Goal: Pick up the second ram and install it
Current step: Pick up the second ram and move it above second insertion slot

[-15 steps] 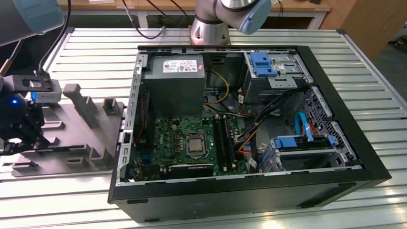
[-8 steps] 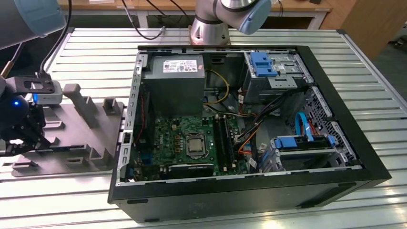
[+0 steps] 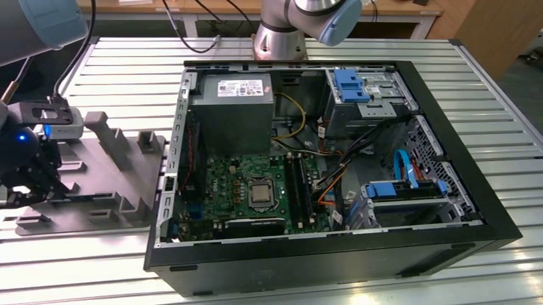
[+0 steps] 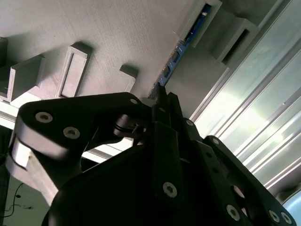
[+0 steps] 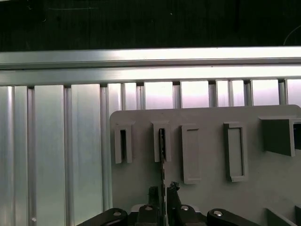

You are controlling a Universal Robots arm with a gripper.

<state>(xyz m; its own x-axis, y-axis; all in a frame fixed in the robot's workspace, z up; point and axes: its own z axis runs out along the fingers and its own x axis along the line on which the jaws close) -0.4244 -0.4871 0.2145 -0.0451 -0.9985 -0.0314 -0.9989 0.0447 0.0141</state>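
fig.: pick-up of the second ram (image 5: 162,157) from the grey tray (image 5: 211,141). in the first wrist view the stick is seen edge-on as a thin dark line. its far end sits in a slotted post of the tray, and its near end runs between the fingertips (image 5: 173,189) of the tool (image 5: 162,192). the fingertips are close about it with a small gap on either side, so the tool reads as not yet clamped on the stick. the tray lies on the slatted worktop (image 3: 357,54) just beside the open computer case (image 3: 339,260), and the tool hangs over the part of the tray farthest from the case.

step in hand, as judged: securing the stick at the tray. a good grasp keeps the pads flat on the two faces of the board, clear of its contact edge. it also keeps the stick in line with the slots of its posts, so that it neither tilts nor binds against a post wall. any twist of the wrist here would lever a thin board.

views compared: the first wrist view gives the alignment of stick, slot and tool. the second wrist view, taken from beside the linkage, shows the bluish flat face of the board reaching away from the fingertips to a post. the exterior view adds the case, with the motherboard (image 3: 246,184) and its long memory slots (image 3: 297,184) next to the processor socket (image 3: 259,190).
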